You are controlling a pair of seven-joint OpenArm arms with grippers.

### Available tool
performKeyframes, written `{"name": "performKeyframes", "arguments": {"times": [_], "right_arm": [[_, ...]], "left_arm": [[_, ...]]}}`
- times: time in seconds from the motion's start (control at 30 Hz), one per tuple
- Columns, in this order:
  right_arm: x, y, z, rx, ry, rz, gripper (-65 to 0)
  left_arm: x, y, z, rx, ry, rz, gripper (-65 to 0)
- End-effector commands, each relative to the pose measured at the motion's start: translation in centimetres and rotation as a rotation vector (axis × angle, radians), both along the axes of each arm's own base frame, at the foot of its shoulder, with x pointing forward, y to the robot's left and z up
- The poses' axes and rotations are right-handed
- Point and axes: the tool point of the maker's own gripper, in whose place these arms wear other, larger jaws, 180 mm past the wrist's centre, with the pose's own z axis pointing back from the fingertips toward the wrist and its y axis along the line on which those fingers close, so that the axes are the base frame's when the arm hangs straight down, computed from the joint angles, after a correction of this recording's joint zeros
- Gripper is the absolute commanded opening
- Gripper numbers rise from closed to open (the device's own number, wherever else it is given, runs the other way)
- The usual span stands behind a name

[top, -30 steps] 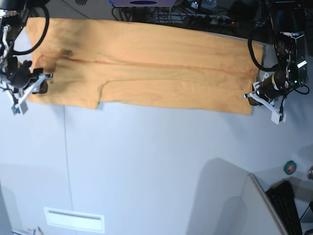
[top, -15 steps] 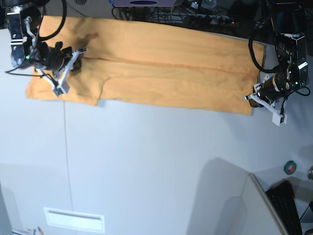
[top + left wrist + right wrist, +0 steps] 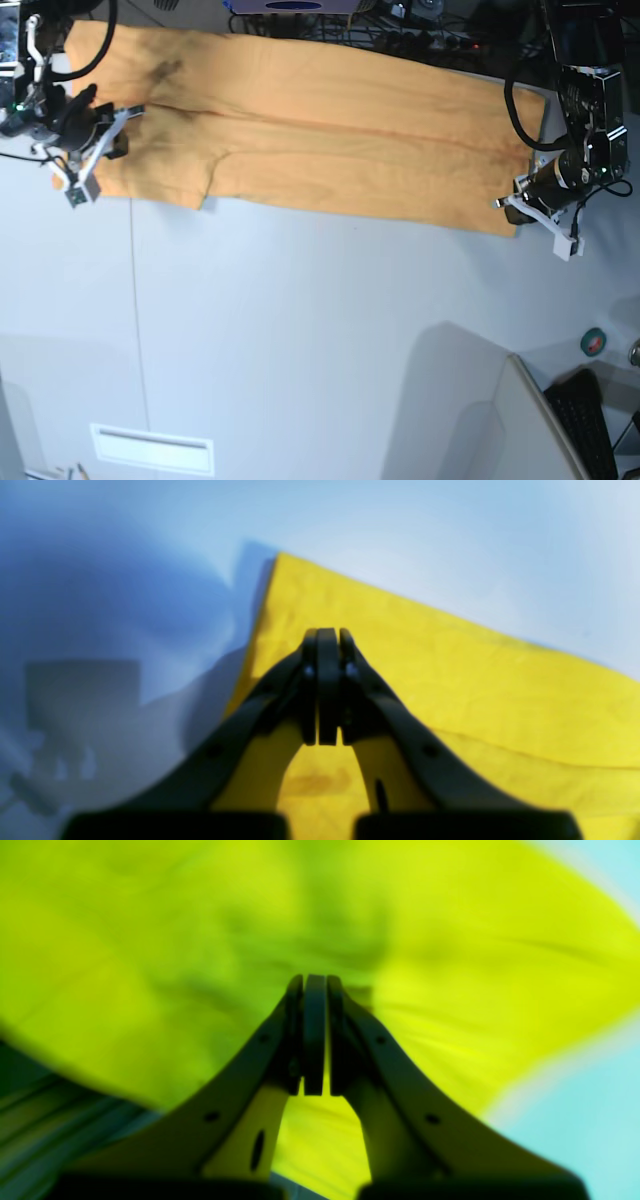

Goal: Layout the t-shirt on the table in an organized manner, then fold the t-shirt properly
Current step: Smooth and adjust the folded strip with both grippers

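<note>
The left gripper hangs low at the shirt's corner, jaws pressed together with no cloth seen between them; cloth spreads beyond and to its right, bare table farther off. The right gripper is likewise closed over blurred fabric. Only the base view shows the whole shirt, stretched in a long folded band between both grippers along the table's far edge.

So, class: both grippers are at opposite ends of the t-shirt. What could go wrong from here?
The t-shirt lies along the table's far edge, so a tug might drag it off. The right gripper looks shut over the cloth and could bunch it. The left gripper sits at the corner; its hold may be thin.
</note>
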Motion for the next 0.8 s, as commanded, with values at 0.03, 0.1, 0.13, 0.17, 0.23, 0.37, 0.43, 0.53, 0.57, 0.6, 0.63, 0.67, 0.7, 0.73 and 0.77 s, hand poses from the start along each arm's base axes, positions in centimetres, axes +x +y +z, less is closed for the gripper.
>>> {"name": "performKeyframes", "arguments": {"times": [0.03,0.1,0.13,0.17,0.23,0.37,0.43,0.53,0.57,0.6,0.63,0.67,0.7,0.73,0.77], "right_arm": [[1.0,-1.1,-0.1,0.001,-0.013,-0.027,-65.0],[0.8,-2.5,-1.4,-0.013,0.035,-0.045,-65.0],[0.8,-2.7,-2.0,-0.009,0.051,-0.057,-65.0],[0.8,-2.9,-2.5,-0.003,0.061,-0.071,-65.0],[1.2,-3.4,-3.4,0.011,0.06,-0.101,-65.0],[2.5,-4.3,-5.1,0.037,0.072,-0.165,-65.0],[3.7,-5.3,-5.4,0.033,0.06,-0.19,-65.0],[5.7,-6.9,-5.7,-0.018,0.049,-0.198,-65.0],[6.2,-7.3,-5.8,-0.033,0.045,-0.199,-65.0],[7.0,-7.7,-5.7,-0.05,0.036,-0.201,-65.0],[7.8,-8.0,-5.5,-0.064,0.025,-0.198,-65.0],[8.3,-8.3,-5.5,-0.077,0.023,-0.197,-65.0],[8.9,-8.5,-5.3,-0.086,0.017,-0.196,-65.0],[9.5,-8.7,-5.0,-0.092,0.008,-0.195,-65.0],[10.0,-8.7,-4.8,-0.096,-0.001,-0.193,-65.0]], "left_arm": [[0.0,-0.5,-0.4,-0.003,0.007,-0.024,-65.0],[-1.0,-1.7,-2.2,-0.009,0.067,-0.064,-65.0],[-1.0,-2.1,-2.6,-0.013,0.078,-0.075,-65.0],[-1.0,-2.4,-3.1,-0.016,0.094,-0.085,-65.0],[-1.3,-2.3,-4.2,-0.021,0.131,-0.077,-65.0],[-0.7,-1.5,-5.8,0.04,0.186,-0.071,-65.0],[0.0,-1.8,-6.1,0.067,0.192,-0.083,-65.0],[1.5,-2.6,-5.7,0.086,0.159,-0.097,-65.0],[2.1,-2.8,-5.4,0.085,0.149,-0.099,-65.0],[2.9,-3.2,-5.1,0.078,0.134,-0.099,-65.0],[3.5,-3.4,-4.7,0.075,0.12,-0.1,-65.0],[4.1,-3.5,-4.3,0.075,0.108,-0.1,-65.0],[4.8,-3.6,-3.9,0.074,0.094,-0.1,-65.0],[5.5,-3.8,-3.5,0.07,0.08,-0.101,-65.0],[6.1,-3.9,-3.0,0.07,0.066,-0.102,-65.0]]}}
